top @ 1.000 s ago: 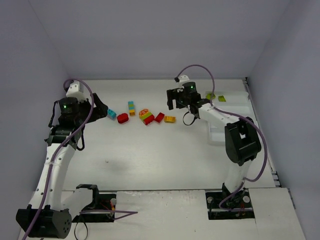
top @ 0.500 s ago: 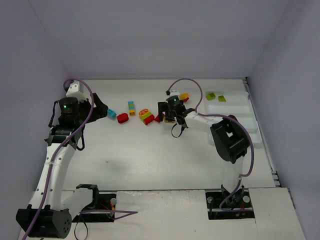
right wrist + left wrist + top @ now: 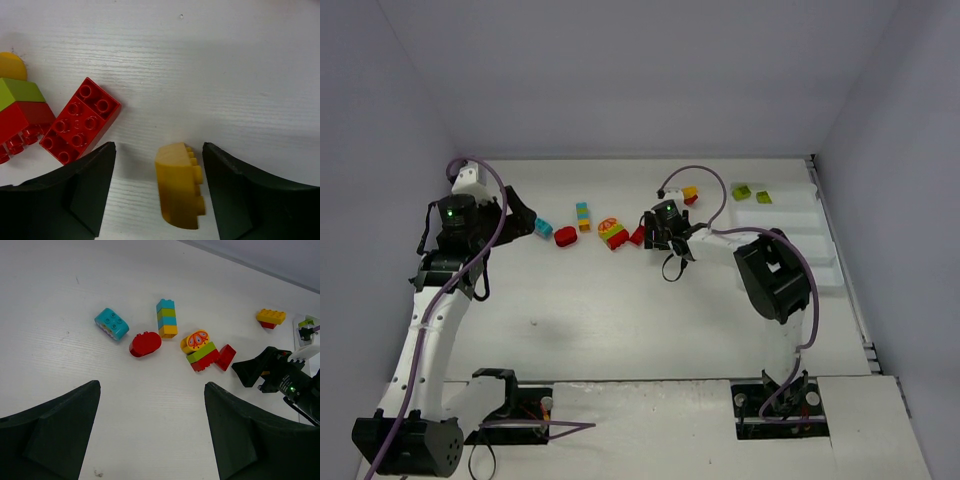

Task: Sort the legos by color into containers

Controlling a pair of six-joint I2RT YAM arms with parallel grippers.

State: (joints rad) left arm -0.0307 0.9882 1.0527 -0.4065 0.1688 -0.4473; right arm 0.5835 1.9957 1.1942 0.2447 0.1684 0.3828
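Note:
My right gripper (image 3: pixel 159 147) is open and low over the table, its jaws on either side of a yellow-orange lego (image 3: pixel 180 192) lying on its side. A red lego (image 3: pixel 80 121) and a green-and-red stack (image 3: pixel 17 107) lie just left of it. In the top view the right gripper (image 3: pixel 660 238) is beside the red lego (image 3: pixel 638 235). My left gripper (image 3: pixel 152 385) is open and empty, held above the table, short of the cyan lego (image 3: pixel 111 323), red oval lego (image 3: pixel 145 343) and cyan-green-yellow stack (image 3: pixel 167 318). The white tray (image 3: pixel 790 235) holds two green legos (image 3: pixel 742 192).
A yellow-on-red lego (image 3: pixel 689 194) lies between the cluster and the tray. The orange-green-red stack (image 3: pixel 613 233) sits mid-cluster. The left gripper (image 3: pixel 518 222) is left of the cyan lego (image 3: pixel 543 228). Grey walls enclose the table on three sides.
My right gripper has moved from near the yellow-on-red lego and come down around the yellow-orange lego. The left arm has not moved.

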